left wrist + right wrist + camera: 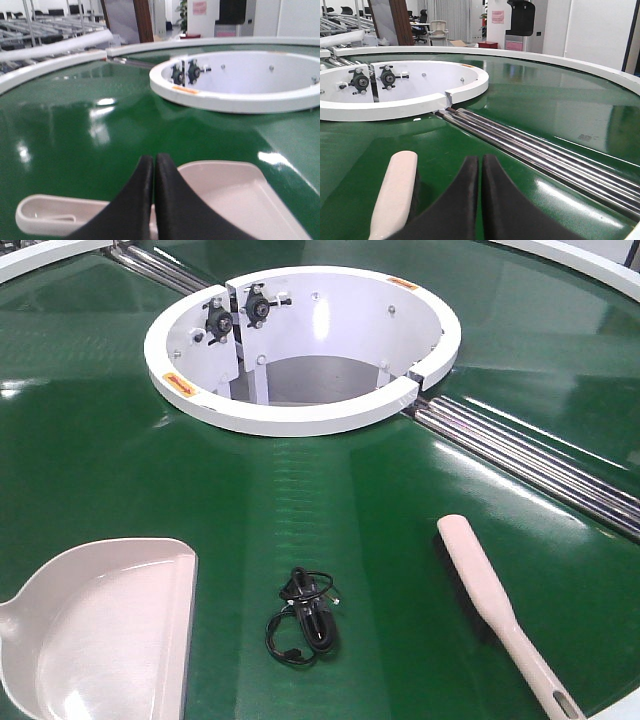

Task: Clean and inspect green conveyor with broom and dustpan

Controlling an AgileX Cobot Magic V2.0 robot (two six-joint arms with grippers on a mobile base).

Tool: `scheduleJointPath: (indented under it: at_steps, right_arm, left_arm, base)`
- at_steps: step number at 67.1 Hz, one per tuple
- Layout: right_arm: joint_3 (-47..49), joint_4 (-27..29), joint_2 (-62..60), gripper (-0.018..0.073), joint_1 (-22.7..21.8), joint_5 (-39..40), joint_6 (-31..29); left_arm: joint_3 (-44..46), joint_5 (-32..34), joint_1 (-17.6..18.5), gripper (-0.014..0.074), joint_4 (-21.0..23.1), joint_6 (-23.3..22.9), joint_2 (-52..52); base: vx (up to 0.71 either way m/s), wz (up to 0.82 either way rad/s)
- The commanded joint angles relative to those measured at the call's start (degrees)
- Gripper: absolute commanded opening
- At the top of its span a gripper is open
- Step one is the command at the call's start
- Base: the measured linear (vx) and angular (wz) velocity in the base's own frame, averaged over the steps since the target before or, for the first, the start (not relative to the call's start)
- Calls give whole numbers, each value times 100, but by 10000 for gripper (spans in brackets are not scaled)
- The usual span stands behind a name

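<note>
Broom (497,608) lies by the near right edge of the green conveyor (100,460), dustpan (110,630) by the near left. Left gripper (154,159) and right gripper (480,160) hover near them, jaws pressed together, empty (grasping seems not begun). Next, both must open and lower onto the handles.

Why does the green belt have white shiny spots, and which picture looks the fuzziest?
Front-facing view: sharp, with lights reflected as pale streaks on the glossy green conveyor. Left wrist view: the fuzziest overall, with bright white glare blobs on the green and a soft-edged dustpan. Right wrist view: clearer, with glare running along the chrome rollers.
</note>
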State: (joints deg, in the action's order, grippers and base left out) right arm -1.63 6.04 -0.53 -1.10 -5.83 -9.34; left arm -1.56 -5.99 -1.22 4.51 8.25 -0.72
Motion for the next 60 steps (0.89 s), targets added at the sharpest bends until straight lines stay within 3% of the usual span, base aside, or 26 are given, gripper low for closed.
scheduleJointPath:
  at_steps: [1, 15, 24, 33, 44, 60]
  right_arm:
    - [-68, -20, -52, -6, -28, 830, 6]
    - [-9, -20, -52, -6, -28, 2215, 6]
    - [406, -94, -52, -6, -28, 2101, 6]
    - [1118, -345, 60, -6, -22, 1506, 12]
    - [2214, -345, 808, -5, -22, 583, 156]
    - [3659, -328, 2623, 11, -22, -357, 133]
  left_arm:
    - [-126, 760, -3, -23, 72, -194, -81]
    - [-88, 2144, -3, -23, 67, -825, -81]
    - [359, 2609, -3, -23, -16, -943, -69]
    - [1072, 2265, -3, -23, -221, -937, 121]
    - [2367, 1312, -3, -23, -903, -937, 920]
    - [3935, -216, 8, 8, -828, -937, 2598]
  base:
    - [0, 0]
    - [0, 0]
    - [0, 0]
    - [0, 0]
    - [0, 0]
    - [0, 0]
